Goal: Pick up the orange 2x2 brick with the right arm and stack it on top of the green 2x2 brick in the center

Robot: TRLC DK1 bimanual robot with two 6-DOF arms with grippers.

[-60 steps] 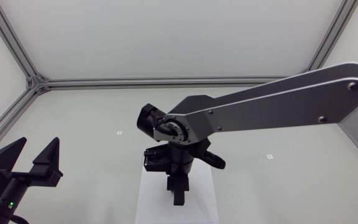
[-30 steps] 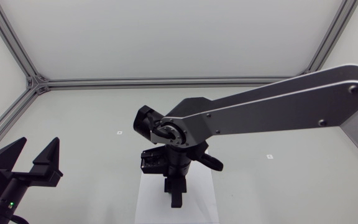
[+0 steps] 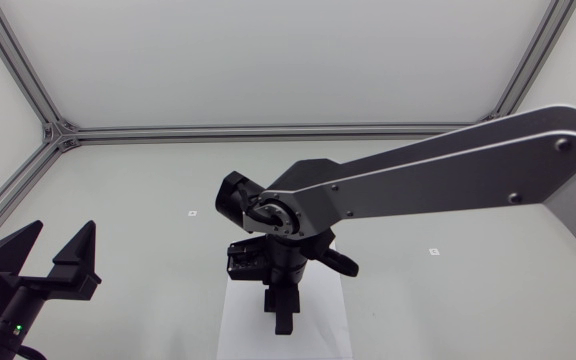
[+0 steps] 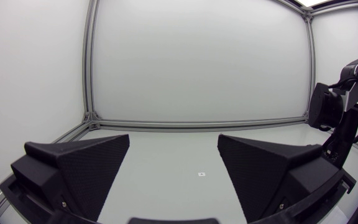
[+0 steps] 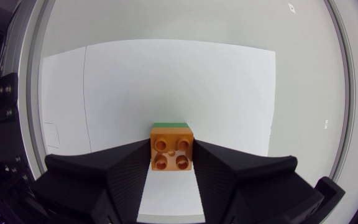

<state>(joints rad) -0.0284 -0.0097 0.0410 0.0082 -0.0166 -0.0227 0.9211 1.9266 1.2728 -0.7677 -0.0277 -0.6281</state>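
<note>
1 orange brick [image 5: 172,147], 1 green brick [image 5: 171,124], 1 white sheet [image 5: 166,81], 2 grippers: left gripper [image 4: 174,144] and right gripper [image 5: 171,155].

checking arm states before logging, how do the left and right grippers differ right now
The left gripper is open and empty; the right gripper is shut on the orange brick, which hides most of the green brick. The left gripper sits at the table's left side; the right gripper is over the central white sheet. Both have matte black wedge fingers.
</note>
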